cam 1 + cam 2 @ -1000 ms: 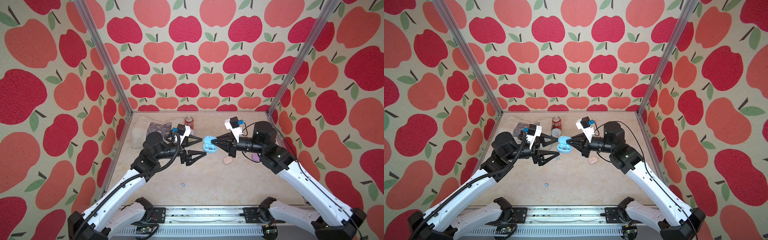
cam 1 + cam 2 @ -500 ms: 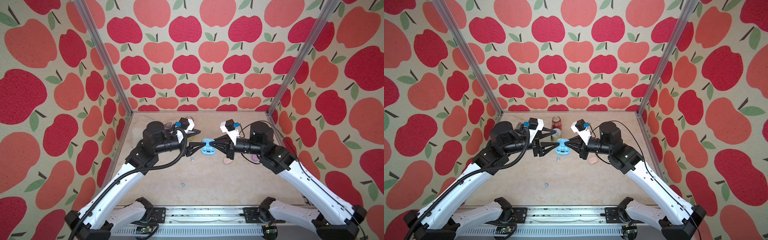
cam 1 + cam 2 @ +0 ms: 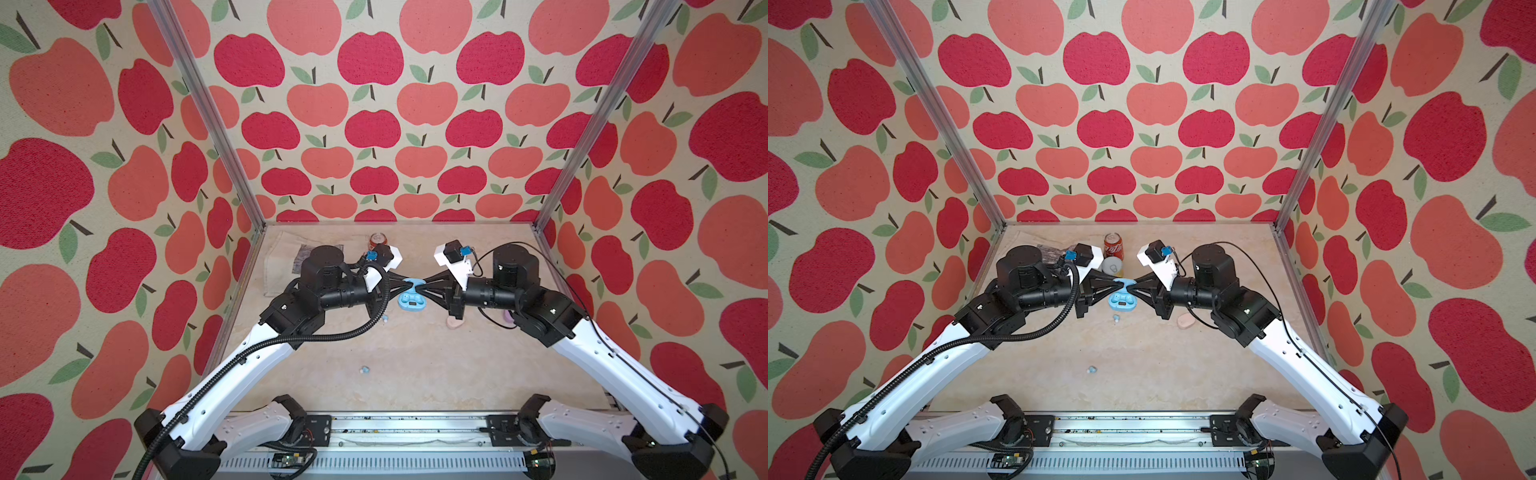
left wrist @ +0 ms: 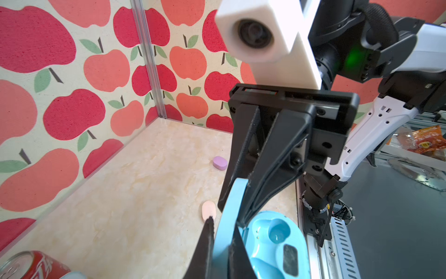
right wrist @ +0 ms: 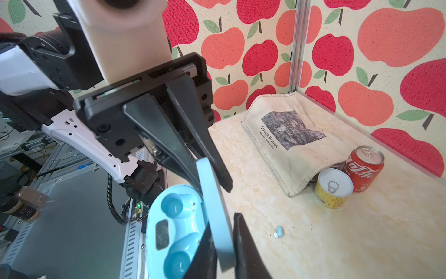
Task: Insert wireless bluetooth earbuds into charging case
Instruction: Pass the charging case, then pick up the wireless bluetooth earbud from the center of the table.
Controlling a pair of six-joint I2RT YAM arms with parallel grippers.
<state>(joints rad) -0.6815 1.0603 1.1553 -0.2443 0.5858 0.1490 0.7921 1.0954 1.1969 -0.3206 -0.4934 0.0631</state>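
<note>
Beige marbled tabletop (image 3: 415, 374), apple-print walls (image 3: 374, 124), left pincer (image 4: 223, 232) clamped on blue case lid (image 4: 233, 198), right pincer (image 5: 222, 224) apart around it

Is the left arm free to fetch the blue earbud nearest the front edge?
Probably not yet: the left end effector is shut on the blue case's lid and must release before reaching that earbud.

Top views look down; wrist views closely share the case (image 4: 272, 241)
</note>
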